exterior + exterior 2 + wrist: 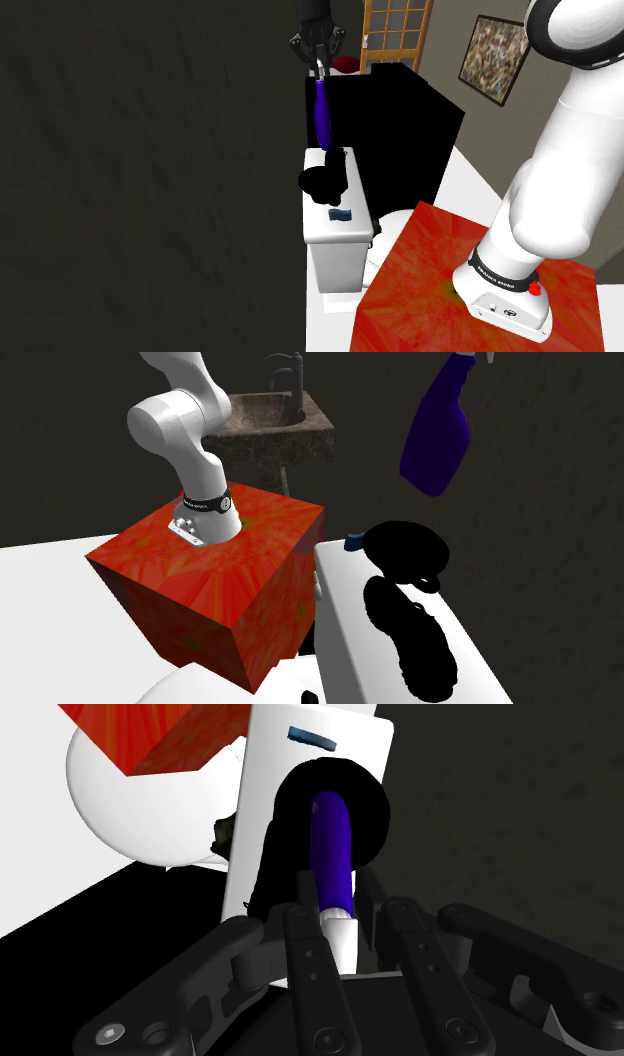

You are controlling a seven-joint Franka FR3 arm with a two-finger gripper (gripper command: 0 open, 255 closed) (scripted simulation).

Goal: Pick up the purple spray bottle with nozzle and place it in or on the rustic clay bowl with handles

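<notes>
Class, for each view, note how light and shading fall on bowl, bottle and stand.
Shoulder view: the bowl is flat black on a bright white tank. Second exterior view: the spray bottle carries a soft highlight; the stand is brightest on top. Wrist view: a sheen runs along the bottle.

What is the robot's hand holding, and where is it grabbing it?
The gripper holds the purple spray bottle by its white nozzle end; the purple body hangs down above the black bowl.
</notes>
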